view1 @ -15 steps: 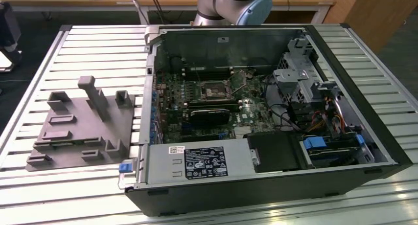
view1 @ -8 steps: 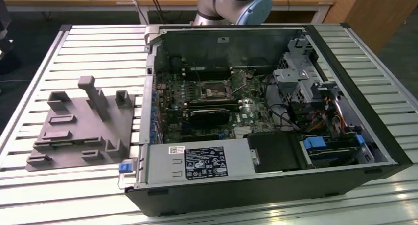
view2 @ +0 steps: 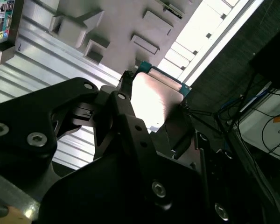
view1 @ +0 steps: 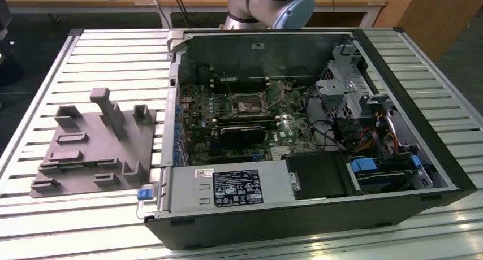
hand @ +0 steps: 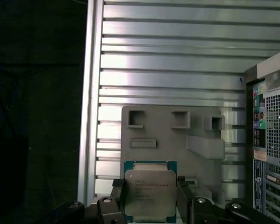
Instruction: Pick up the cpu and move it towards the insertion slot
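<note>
In the first wrist view my gripper is shut on the cpu, a flat silvery square with a teal-green rim. One dark finger presses on each side of it. The chip hangs high above a grey plastic fixture with shallow recesses. In the second wrist view the cpu shows as a bright plate between the black finger links. In the exterior view the insertion slot is a small black socket with a metal frame. It sits on the green board inside the open computer case.
The grey fixture with its posts lies on the slatted metal table, at the exterior view's left of the case. A black heatsink module, drive cages and cables crowd the case interior. The arm's base rises behind the case.
</note>
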